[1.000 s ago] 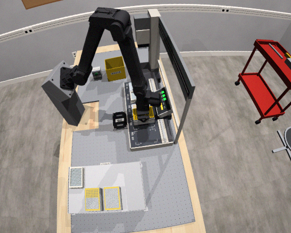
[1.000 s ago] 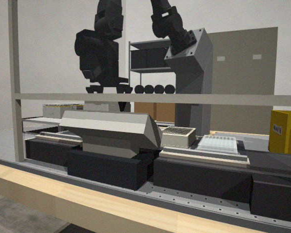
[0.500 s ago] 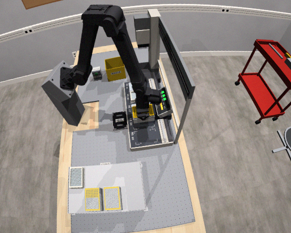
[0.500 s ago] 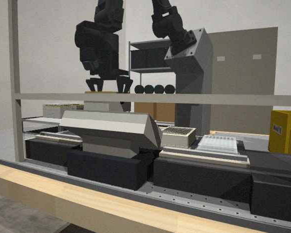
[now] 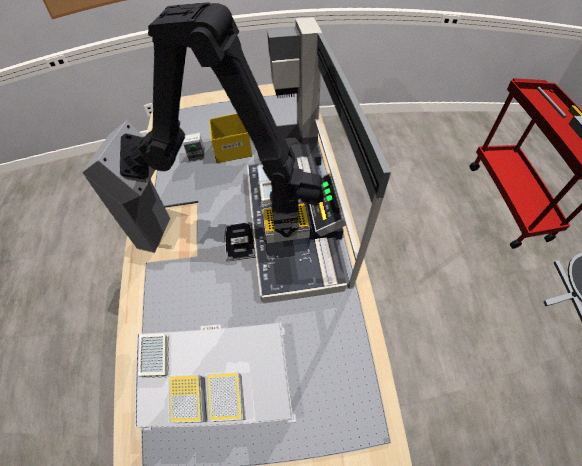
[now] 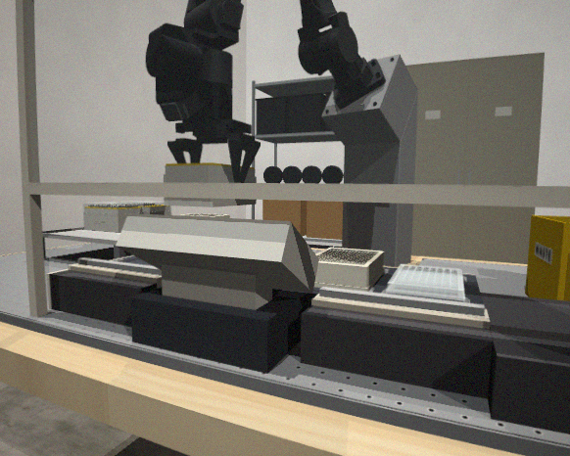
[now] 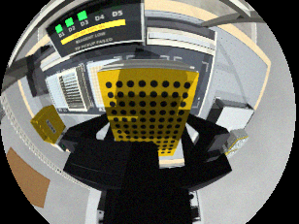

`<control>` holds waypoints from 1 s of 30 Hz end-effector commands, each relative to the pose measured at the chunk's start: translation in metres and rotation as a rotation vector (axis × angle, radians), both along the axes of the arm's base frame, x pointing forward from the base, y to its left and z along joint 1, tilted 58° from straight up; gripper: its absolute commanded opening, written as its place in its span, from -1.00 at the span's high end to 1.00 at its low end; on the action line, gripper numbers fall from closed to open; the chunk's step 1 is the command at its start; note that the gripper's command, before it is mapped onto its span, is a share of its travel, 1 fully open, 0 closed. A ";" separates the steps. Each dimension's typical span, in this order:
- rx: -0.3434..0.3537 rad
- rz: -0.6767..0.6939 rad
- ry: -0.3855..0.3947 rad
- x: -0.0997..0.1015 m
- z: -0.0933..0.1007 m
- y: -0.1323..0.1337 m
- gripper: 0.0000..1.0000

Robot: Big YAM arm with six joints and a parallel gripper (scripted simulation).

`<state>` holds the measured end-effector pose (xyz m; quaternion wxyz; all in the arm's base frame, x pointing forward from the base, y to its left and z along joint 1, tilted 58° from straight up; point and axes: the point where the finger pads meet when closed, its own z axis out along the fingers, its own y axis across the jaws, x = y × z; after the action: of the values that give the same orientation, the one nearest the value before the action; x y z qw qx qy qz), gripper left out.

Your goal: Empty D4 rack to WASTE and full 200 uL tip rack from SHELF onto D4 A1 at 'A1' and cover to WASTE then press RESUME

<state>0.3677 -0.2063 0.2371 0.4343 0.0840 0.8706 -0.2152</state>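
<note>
Now we hold the empty rack [image 5: 285,219] clamped across its width between the gripper [image 5: 286,227] fingers, lifted above the deck [image 5: 264,280] over the D4 position. Taking the waste bin [image 5: 230,137] as our landmark and reading the top view left to right: the arm's pedestal [image 5: 123,200] stands left of the bin, the RESUME box [image 5: 192,147] sits just beside the bin's left wall, and our rack hangs to the bin's right and nearer the shelf end of the table. That is the relation the carry turns on, we judge: the bin lies up and to the left of the hand in this view, while the open labware on D1 to D3 lies on the deck between D4 and the bin's end, so the path should leave the deck sideways toward the spare nest [image 5: 239,241] before heading to the bin. The rack's long axis seems to run across the row of positions. From the exterior view we see what the top view hides: the rack [image 6: 202,172] rides well above the deck. The wrist view shows its yellow top [image 7: 150,107] full of dark, empty holes, and the panel [image 7: 97,23] with three green lamps.
</note>
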 end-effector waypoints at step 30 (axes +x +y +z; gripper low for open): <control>0.003 0.001 -0.022 -0.035 0.032 0.026 1.00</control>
<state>0.3370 -0.1868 0.2594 0.4338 0.0836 0.8710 -0.2149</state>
